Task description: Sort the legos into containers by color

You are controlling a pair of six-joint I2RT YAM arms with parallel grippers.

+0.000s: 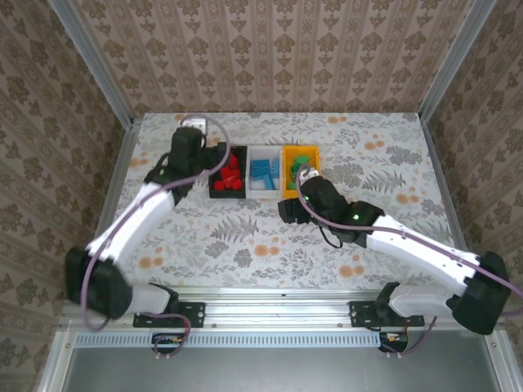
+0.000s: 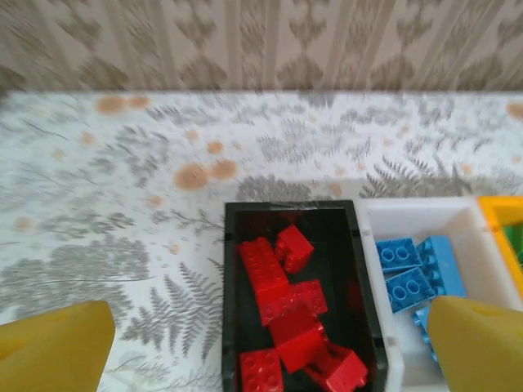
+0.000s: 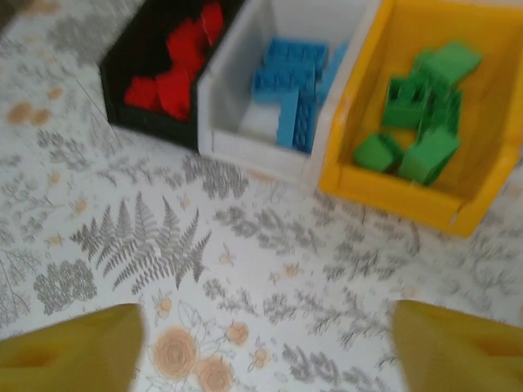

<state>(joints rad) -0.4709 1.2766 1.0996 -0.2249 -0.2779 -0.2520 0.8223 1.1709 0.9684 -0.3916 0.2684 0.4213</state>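
The tabletop (image 1: pixel 245 237) carried a pale covering printed with grey ferns and orange flowers. Damask-patterned wall panels (image 1: pixel 278 57) enclosed three sides. Aluminium posts (image 1: pixel 92 61) stood at the rear corners. A metal rail (image 1: pixel 278 306) ran along the near edge.

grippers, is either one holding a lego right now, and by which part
Nothing is held. The left gripper stands open over the black bin, the right gripper open over the table.
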